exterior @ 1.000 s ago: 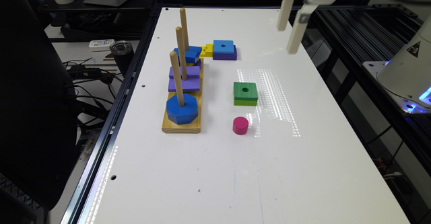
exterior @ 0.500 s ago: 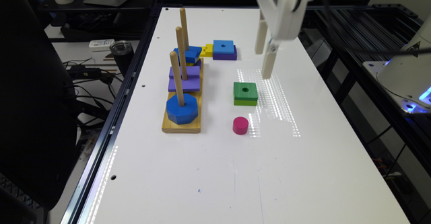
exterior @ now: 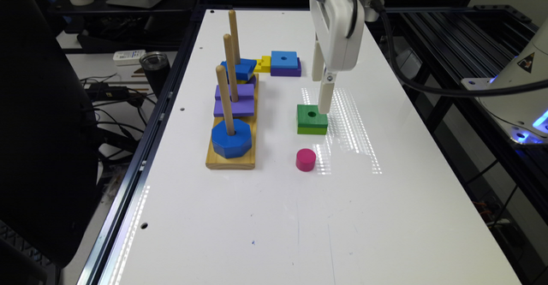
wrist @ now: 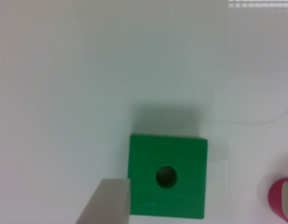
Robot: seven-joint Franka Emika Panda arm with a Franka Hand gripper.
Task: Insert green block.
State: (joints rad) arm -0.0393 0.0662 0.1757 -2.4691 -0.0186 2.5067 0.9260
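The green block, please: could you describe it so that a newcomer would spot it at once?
Start at the wooden peg board on the white table. To the exterior view's right of it, lying flat, is the green block, beyond the pink cylinder. It is the one green piece: a square, dark over lime, with a round centre hole.

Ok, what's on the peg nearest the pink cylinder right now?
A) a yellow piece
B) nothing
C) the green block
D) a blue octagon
D: the blue octagon sits on that peg of the wooden base, while the green block lies flat on the table beside the pink cylinder.
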